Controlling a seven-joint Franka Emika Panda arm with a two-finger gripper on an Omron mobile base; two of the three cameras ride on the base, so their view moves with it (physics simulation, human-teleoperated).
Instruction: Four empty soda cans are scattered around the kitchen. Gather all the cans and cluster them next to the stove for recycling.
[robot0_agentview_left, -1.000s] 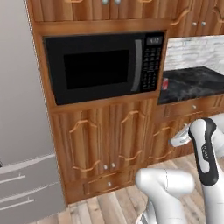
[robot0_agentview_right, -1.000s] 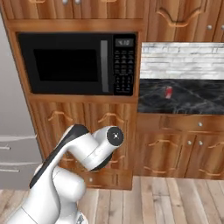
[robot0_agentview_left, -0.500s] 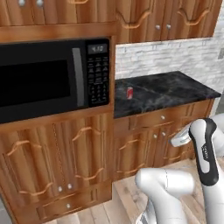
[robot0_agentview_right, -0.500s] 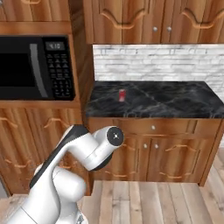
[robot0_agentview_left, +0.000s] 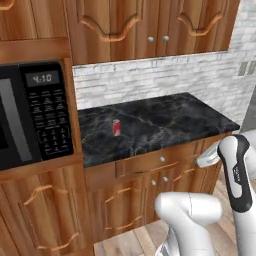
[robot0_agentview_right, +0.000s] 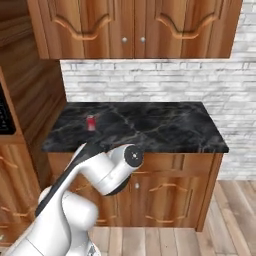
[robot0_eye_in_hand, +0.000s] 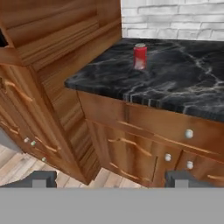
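Above counter height, end effector (robot0_eye_in_hand: 109, 180) agape.

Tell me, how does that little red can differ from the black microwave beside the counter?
The red can is a small upright cylinder with a silver top; the microwave is a large boxy unit with a keypad and lit clock. The can stands loose on the dark marble counter; the microwave sits built into the wooden cabinetry. The can is bright red, the microwave black. Both sit at about counter height.

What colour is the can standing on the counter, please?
The can is red with a silver top, clearest in the hand view.
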